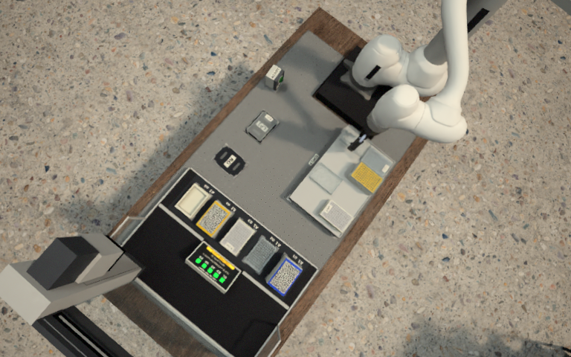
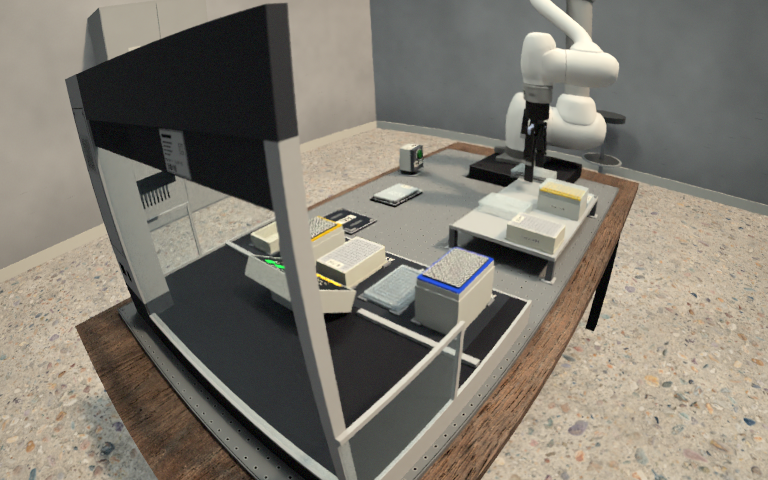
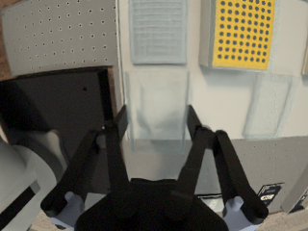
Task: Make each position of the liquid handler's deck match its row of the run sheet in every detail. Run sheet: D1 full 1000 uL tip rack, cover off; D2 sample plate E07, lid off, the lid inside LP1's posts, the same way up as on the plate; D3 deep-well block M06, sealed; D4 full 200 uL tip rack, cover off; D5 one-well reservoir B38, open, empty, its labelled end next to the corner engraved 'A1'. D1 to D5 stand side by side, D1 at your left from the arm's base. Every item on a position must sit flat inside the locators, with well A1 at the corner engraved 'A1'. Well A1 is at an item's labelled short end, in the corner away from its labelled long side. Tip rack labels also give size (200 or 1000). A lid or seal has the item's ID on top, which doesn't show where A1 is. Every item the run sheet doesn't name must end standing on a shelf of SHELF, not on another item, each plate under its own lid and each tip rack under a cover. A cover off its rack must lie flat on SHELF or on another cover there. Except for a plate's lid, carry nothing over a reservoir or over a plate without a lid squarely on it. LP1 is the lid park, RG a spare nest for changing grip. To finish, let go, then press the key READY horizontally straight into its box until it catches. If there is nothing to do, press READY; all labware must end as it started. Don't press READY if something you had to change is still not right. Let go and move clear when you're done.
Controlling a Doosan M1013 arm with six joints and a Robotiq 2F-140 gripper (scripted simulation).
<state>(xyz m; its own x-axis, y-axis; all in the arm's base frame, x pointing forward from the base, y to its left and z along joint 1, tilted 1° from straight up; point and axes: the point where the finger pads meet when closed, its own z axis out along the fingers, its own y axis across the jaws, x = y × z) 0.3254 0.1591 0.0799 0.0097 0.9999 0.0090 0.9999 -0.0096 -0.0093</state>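
My gripper [image 3: 157,112] is shut on a clear, flat cover [image 3: 157,108] at the base end of SHELF [image 1: 343,181]; it also shows in the top view [image 1: 355,140] and the side view [image 2: 529,169]. I hold the cover low over the shelf top; I cannot tell whether it touches. On the deck, from D5 to D1, stand a cream reservoir [image 1: 192,201], a yellow-rimmed tip rack [image 1: 213,217], a white deep-well block [image 1: 238,236], a plate [image 1: 261,254] and a blue-rimmed tip rack [image 1: 285,275], both racks uncovered. A lid lies in LP1 [image 1: 262,126].
SHELF also holds a yellow tip rack [image 3: 244,15], a flat grey item by a label 103 [image 3: 157,22], another clear cover [image 3: 269,106] and a white block [image 1: 335,216]. RG [image 1: 227,158] is empty. The READY key box [image 1: 274,76] stands at the table's far edge.
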